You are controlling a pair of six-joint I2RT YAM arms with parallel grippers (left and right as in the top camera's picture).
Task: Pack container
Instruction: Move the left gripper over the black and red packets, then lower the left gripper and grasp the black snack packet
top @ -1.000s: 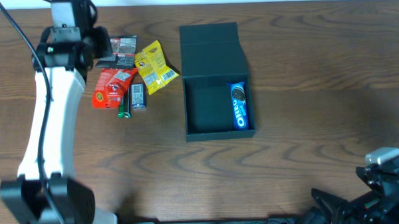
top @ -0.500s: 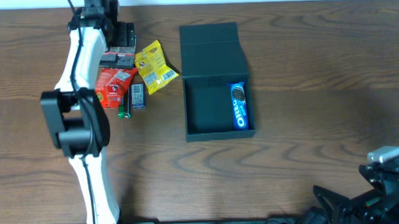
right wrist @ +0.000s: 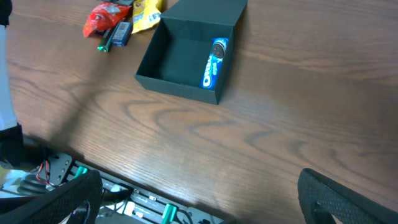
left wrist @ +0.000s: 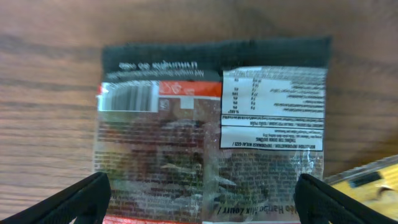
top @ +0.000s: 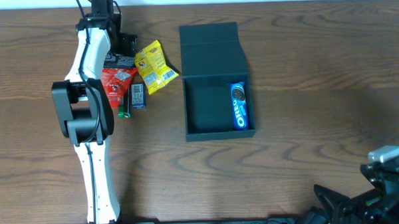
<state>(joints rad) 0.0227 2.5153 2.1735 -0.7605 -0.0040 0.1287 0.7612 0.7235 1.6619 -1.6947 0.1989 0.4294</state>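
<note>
Since the left claw hangs wide open and empty over the dark snack packet, crowded by a red packet and a yellow packet, a shallow pinch may slip or drag neighbours, well apart from the container lying open mid-way across the surface; the right claw idles, open, empty.

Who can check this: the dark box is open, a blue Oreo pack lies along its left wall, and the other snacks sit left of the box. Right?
Wrong on one point: the Oreo pack lies along the right wall of the container, not the left, as the overhead view shows. The container is open, and the other snacks do sit left of it.
</note>
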